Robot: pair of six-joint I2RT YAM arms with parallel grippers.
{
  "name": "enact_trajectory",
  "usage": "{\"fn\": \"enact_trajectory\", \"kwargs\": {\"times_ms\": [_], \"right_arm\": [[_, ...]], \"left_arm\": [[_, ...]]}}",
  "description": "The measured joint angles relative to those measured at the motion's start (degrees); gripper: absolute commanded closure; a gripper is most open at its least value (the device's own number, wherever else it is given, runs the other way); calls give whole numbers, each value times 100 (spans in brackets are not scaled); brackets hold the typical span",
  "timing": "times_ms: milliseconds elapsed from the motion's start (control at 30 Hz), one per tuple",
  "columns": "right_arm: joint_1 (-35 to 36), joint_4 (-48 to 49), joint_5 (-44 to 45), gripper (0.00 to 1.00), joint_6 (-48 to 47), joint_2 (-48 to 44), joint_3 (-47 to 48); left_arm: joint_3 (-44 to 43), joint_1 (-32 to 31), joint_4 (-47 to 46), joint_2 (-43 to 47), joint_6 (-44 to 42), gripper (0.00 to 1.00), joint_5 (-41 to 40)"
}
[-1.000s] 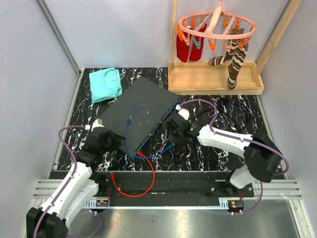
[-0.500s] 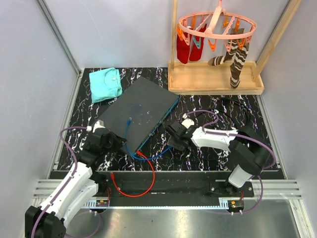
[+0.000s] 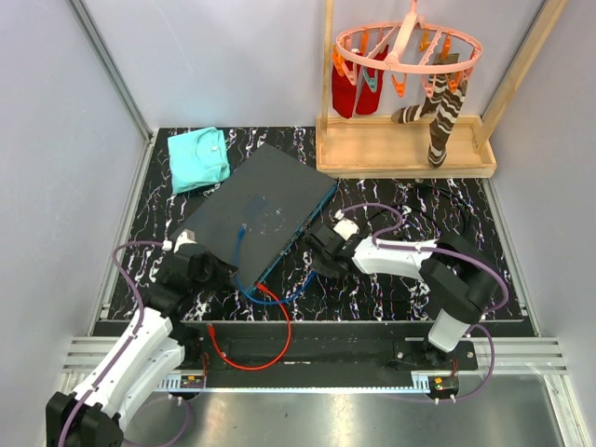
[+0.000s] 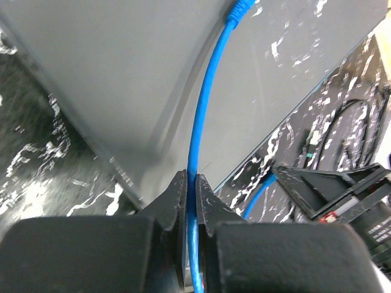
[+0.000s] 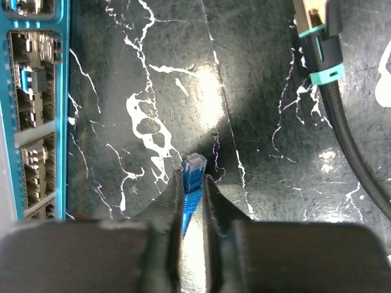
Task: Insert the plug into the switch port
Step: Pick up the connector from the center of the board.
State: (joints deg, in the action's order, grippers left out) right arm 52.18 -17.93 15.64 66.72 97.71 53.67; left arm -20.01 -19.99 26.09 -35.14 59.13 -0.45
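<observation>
The switch (image 3: 261, 200) is a flat dark grey box lying askew on the mat, its teal port edge (image 3: 305, 231) facing my right arm. In the right wrist view the ports (image 5: 33, 110) run down the left side. My right gripper (image 5: 193, 178) is shut on the blue plug (image 5: 194, 170), whose tip pokes out past the fingertips just above the mat, right of the ports. From above, that gripper (image 3: 317, 250) sits close to the teal edge. My left gripper (image 4: 191, 178) is shut on the blue cable (image 4: 204, 110), whose other end (image 4: 239, 7) lies on top of the switch.
A red cable (image 3: 270, 335) loops near the front edge. A folded teal cloth (image 3: 198, 156) lies at the back left. A wooden rack (image 3: 400, 149) with a peg hanger and socks (image 3: 410, 56) stands back right. A black cable (image 5: 342, 122) lies right of the plug.
My right gripper has shifted a little left toward the switch's teal edge and its jaws have narrowed onto the blue plug. The left gripper has kept its hold on the cable.
</observation>
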Motion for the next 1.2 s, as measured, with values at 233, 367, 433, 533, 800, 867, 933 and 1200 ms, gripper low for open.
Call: {"fn": "enact_trajectory", "kwargs": {"times_ms": [233,367,433,533,800,867,933,1200], "right_arm": [[31,-153,164,100,-1482,0,232],[48,44,68,100,-2874,-2,531],[81,256,-127,100,-3517,-9,625],[208,702,-529,100,-4533,-42,693],[487,1878,-1478,100,-6201,-400,411],[490,2072,-1600,100,-6461,-525,339],[490,2264,-1690,100,-6649,-599,291],[527,2629,-1834,100,-7062,-680,177]], "left_arm": [[-74,-26,1060,660,-37,75,28],[-348,-26,1845,1513,-83,33,101],[-551,-26,2170,1915,-98,26,127],[-942,-26,2594,2221,-133,21,101],[-1530,-26,1926,522,-387,20,278],[-1528,-26,1478,-85,-389,20,450],[-1526,-24,949,-643,-380,21,680],[-1565,-90,-588,-2070,-286,24,1576]]}}
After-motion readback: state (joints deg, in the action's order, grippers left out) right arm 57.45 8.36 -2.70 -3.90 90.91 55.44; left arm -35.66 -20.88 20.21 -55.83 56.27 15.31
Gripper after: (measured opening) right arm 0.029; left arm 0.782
